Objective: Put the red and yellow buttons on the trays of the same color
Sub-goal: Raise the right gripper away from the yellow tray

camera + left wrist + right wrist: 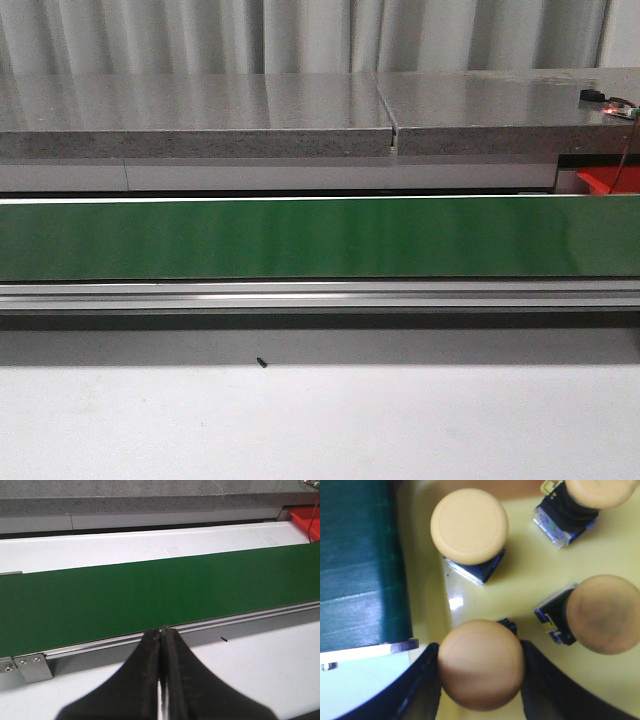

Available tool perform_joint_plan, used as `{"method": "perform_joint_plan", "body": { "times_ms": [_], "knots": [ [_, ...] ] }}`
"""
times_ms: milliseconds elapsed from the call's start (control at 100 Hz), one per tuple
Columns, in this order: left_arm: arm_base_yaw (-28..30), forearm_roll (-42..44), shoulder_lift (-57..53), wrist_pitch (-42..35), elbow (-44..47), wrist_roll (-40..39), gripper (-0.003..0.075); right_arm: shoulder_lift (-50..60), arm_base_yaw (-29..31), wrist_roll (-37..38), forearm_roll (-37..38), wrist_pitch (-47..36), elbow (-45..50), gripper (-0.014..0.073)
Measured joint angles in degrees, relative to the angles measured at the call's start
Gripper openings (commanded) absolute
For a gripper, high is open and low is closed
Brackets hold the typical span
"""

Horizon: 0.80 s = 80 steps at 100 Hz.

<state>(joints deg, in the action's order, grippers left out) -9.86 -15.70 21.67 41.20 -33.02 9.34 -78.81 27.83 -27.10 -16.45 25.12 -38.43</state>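
Note:
In the right wrist view my right gripper (481,666) is shut on a yellow button (481,655); its dark fingers (422,685) press on both sides of the round cap. It holds the button over the yellow tray (520,565), close to the tray's wall. Three more yellow buttons are in the tray (469,525) (600,490) (605,614). My left gripper (163,635) is shut and empty above the white table, just before the green belt (150,595). A corner of the red tray (306,519) shows at the belt's far right end. No red button is in view. Neither gripper shows in the front view.
The green conveyor belt (320,238) runs across the front view with a metal rail (320,295) along its near side. A grey stone counter (200,115) lies behind it. The red tray's corner (605,182) shows at far right. A small black speck (261,362) lies on the white table.

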Motion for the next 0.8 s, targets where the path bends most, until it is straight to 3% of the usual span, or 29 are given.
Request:
{"method": "perform_joint_plan", "body": {
  "times_ms": [250,510,800],
  "knots": [
    [0.0,0.0,0.0,0.0,0.0,0.0,-0.0019,-0.5,0.0,0.0,-0.9,0.0,0.0,0.0184],
    [0.0,0.0,0.0,0.0,0.0,0.0,-0.0019,-0.5,0.0,0.0,-1.2,0.0,0.0,0.0464],
    [0.0,0.0,0.0,0.0,0.0,0.0,-0.0019,-0.5,0.0,0.1,-2.4,-0.3,0.0,0.0478]
  ]
}}
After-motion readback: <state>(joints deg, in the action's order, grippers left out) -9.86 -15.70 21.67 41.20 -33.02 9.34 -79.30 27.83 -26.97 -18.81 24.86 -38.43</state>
